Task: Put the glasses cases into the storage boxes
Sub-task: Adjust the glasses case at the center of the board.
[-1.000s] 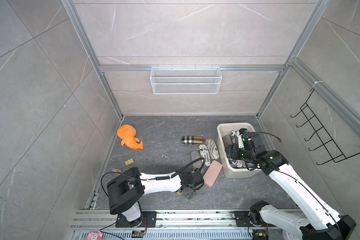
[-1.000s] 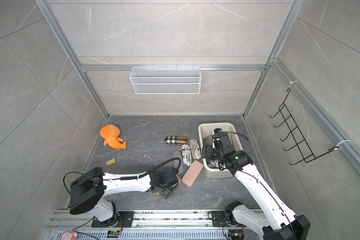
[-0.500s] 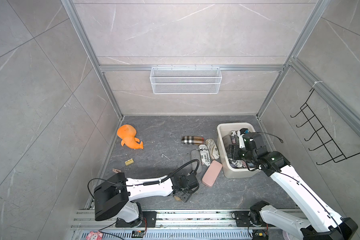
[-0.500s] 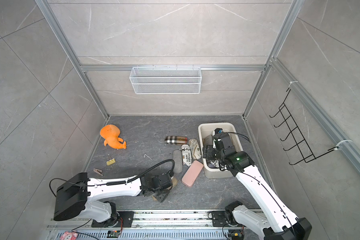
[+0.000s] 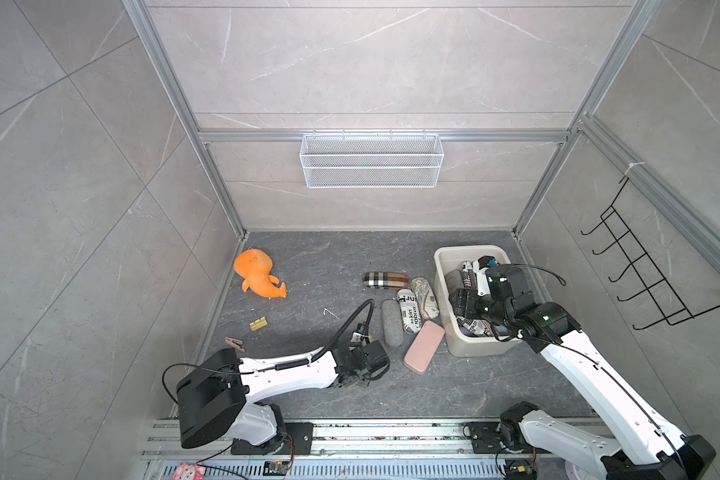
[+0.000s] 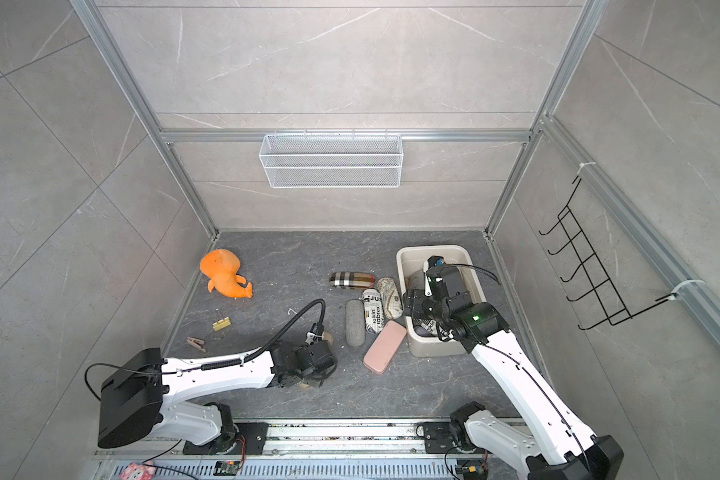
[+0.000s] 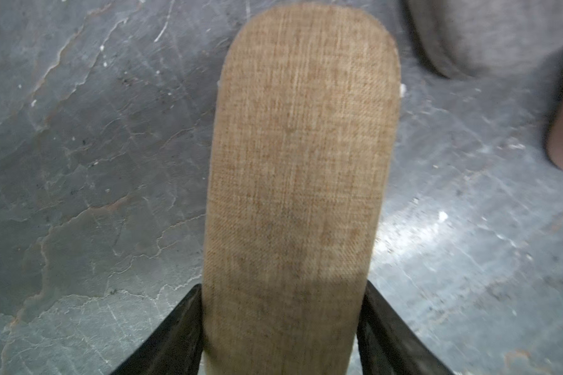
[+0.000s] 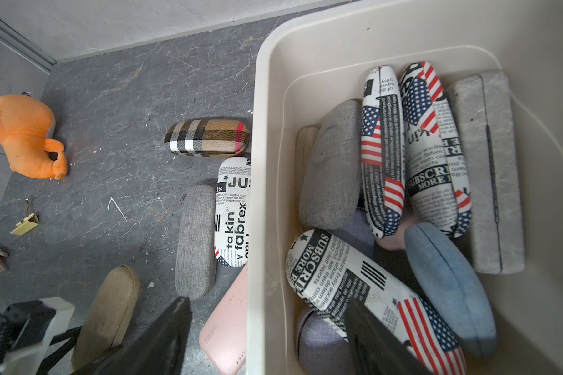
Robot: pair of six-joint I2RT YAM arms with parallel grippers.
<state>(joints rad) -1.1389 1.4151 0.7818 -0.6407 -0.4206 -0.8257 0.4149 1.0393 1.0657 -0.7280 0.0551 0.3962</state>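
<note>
Tan case [image 7: 299,146], pinched endwise by my left end effector [image 7: 283,287], needs a level lift toward the tub [image 5: 474,347] at frame right.

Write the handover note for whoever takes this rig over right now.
Left hand: shut on the tan case, low over the floor.
Right hand: open, empty, over the tub rim.
Done: several cases lie in the tub, among them a blue case.
Left: the tan case, then five on the floor beside the tub: plaid case, map-print case, newspaper case, grey case, pink case.
</note>
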